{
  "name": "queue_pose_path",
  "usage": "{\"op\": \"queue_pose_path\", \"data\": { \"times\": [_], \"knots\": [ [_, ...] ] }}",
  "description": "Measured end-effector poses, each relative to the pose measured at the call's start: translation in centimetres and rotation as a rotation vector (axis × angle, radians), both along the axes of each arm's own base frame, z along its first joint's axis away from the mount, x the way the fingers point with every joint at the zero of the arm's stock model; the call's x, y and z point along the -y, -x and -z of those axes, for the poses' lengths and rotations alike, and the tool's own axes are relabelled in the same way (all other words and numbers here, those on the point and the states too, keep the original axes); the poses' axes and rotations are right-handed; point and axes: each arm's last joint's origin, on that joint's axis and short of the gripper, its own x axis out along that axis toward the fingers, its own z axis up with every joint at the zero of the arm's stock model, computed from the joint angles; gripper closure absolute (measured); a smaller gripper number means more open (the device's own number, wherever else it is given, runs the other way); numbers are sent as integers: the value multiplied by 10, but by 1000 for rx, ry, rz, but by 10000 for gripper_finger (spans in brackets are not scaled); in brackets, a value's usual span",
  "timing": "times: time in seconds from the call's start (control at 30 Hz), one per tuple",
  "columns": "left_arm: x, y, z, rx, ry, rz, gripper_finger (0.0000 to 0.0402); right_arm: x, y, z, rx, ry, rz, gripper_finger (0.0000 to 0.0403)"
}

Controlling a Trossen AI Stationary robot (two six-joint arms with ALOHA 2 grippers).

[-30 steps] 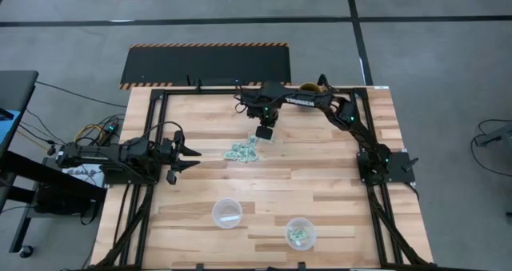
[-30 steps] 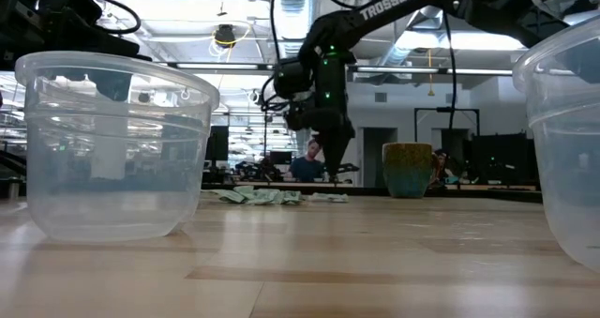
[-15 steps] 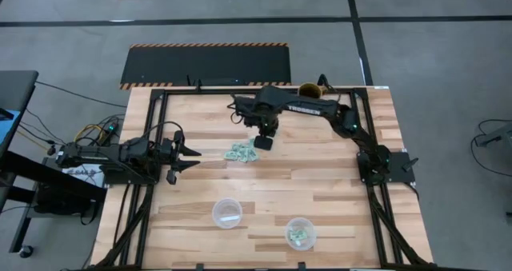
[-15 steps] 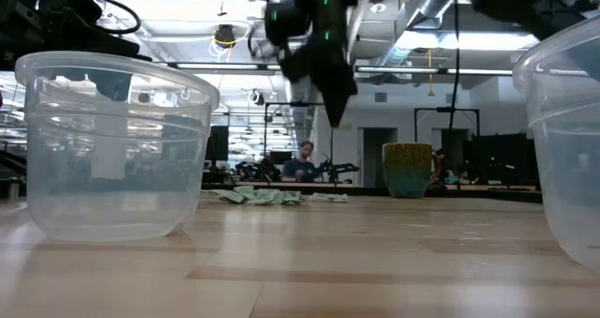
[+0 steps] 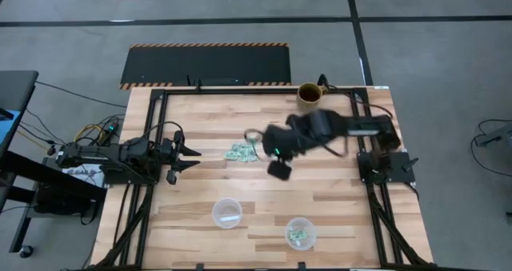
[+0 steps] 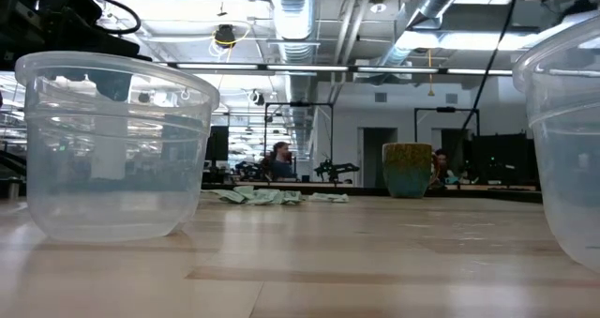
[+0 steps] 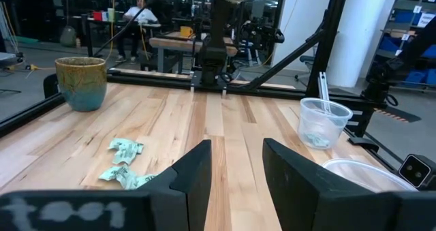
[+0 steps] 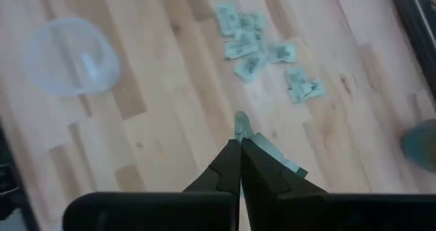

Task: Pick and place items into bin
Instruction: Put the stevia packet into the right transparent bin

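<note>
Transport step, by the look of it: right gripper [image 8: 238,146], raised above mid-table right of the pile, has its fingers pinched together on 1 small pale mint-green packet [image 8: 240,125]. The remaining mint-green and whitish packets [image 5: 242,152] lie loose on the wooden table [image 5: 336,203]. Next move likely calls for carrying to the clear round plastic cup already holding green pieces [image 5: 300,233] near the front edge and releasing above its rim. A second clear cup holding a whitish piece [image 5: 226,213] stands just beside it, so a wrong drop is possible. Left gripper [image 7: 236,164] waits at the left edge, fingers apart, empty. A brown-green glazed mug [image 5: 309,93] sits at the far edge, clear of the path.
</note>
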Motion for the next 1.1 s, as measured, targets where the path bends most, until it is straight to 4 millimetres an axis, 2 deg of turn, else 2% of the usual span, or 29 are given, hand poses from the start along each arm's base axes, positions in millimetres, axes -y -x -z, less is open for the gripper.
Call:
{"op": "queue_pose_path", "data": {
  "times": [0.17,0.33,0.6,0.8,0.93,1.1],
  "knots": [
    [0,0,0,0,0,0,281,-57,16,1,5,-7,-122,403],
    [0,0,0,0,0,0,281,-106,32,13,-27,-3,-242,403],
    [0,0,0,0,0,-1,281,-165,77,68,-98,78,-221,403],
    [0,0,0,0,0,0,281,-197,106,109,-45,4,-226,403],
    [0,0,0,0,0,-1,281,-206,112,126,-20,-33,-221,403],
    [0,0,0,0,0,0,281,-211,110,137,22,-64,-227,403]
  ]
}}
